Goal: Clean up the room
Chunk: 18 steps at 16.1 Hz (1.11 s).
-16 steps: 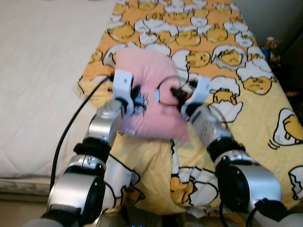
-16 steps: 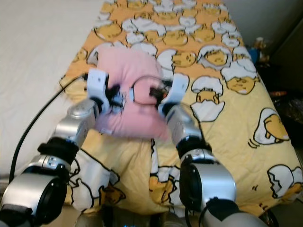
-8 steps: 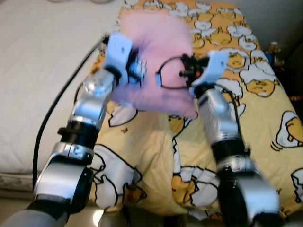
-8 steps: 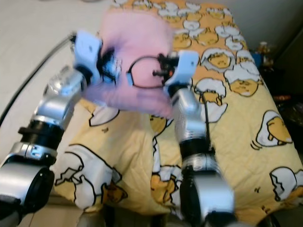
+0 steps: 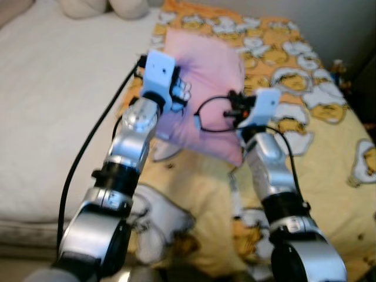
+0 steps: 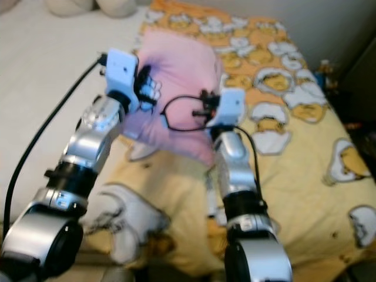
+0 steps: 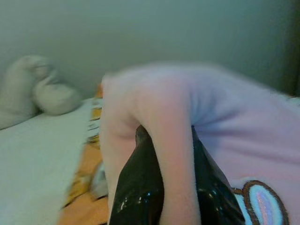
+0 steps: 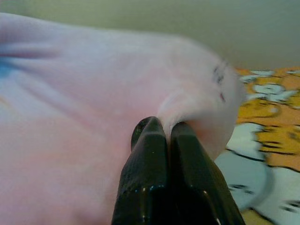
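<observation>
Two silver arms raised together over a bed, a soft pink square pillow [image 5: 205, 88] held up between them. Left gripper [image 7: 161, 187] clamped on the pillow's left edge, a thick fold of pink fabric squeezed between its two black fingers [image 7: 136, 197], so only narrowly apart. Right gripper [image 8: 161, 140] pinched nearly shut on a small tuck of fabric at the pillow's right edge, black fingertips [image 8: 150, 136] almost touching. Pillow lifted clear above the yellow-and-orange quilt printed with cartoon eggs [image 5: 317, 147], hanging between the two grips with its lower corner drooping toward the quilt. Part of a brown-outlined blue print on the pillow's face, seen close in the left wrist view.

Relative to the pillow: plain white mattress sheet [image 5: 53, 117] to its left, patterned quilt beneath and to its right, two pale cream cushions [image 5: 106, 7] beyond it at the head of the bed, just left of the quilt's top edge. Dark clutter [image 5: 338, 64] off the quilt's far right side, too blurred to name.

Pillow's long axis running forward between the two grippers, both arms about equally extended, neither clearly nearer. Head of the bed straight ahead of the fingers and slightly left; likely next step a forward carry and release there, beside the cream cushions, both grips opening together to keep the pillow from swinging sideways.
</observation>
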{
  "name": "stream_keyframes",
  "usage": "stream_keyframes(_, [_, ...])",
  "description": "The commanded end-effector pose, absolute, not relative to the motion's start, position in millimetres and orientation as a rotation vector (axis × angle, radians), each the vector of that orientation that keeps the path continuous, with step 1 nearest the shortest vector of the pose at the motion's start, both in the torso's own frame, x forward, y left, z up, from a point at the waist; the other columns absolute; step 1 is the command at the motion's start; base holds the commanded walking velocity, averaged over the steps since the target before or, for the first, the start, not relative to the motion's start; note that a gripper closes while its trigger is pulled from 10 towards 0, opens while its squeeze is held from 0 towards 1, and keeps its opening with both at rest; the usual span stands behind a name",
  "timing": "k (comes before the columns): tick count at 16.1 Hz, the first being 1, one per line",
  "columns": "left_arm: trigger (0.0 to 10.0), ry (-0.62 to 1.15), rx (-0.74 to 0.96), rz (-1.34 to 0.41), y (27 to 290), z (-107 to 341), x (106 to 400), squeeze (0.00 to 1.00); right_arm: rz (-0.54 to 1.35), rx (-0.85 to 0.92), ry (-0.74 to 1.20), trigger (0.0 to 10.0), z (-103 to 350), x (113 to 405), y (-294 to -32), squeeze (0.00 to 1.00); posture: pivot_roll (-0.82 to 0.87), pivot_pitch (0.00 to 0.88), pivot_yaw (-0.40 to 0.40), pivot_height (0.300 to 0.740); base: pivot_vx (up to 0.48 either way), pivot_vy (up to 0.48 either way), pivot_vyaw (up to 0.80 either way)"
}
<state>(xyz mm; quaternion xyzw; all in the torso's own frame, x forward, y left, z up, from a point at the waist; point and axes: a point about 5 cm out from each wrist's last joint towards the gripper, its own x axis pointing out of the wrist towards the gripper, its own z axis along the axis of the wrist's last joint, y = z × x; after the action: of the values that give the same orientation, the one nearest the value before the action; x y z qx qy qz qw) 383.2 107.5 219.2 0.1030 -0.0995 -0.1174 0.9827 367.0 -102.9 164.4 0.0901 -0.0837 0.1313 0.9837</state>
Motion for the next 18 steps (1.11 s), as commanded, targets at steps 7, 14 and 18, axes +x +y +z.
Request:
stream_keyframes(7, [10.0,-0.293,0.321,-0.172,111.9,234.8,384.8,0.00,0.267,0.143,-0.195,0.0,170.0,370.6,-108.3,0.00,0.01,0.009,-0.043,0.740,0.000,0.480,0.00])
stream_keyframes(14, [10.0,-0.239,0.296,-0.124,110.6,221.2,383.9,0.00,0.288,0.130,-0.177,0.0,161.4,367.2,-109.9,0.00,0.01,0.012,-0.045,0.740,0.000,0.480,0.39])
stream_keyframes(18, [10.0,-0.236,0.310,-0.105,112.9,221.8,384.3,0.00,0.312,0.120,-0.177,0.0,162.0,367.9,-106.5,0.00,0.02,0.000,-0.048,0.740,0.000,0.472,0.64])
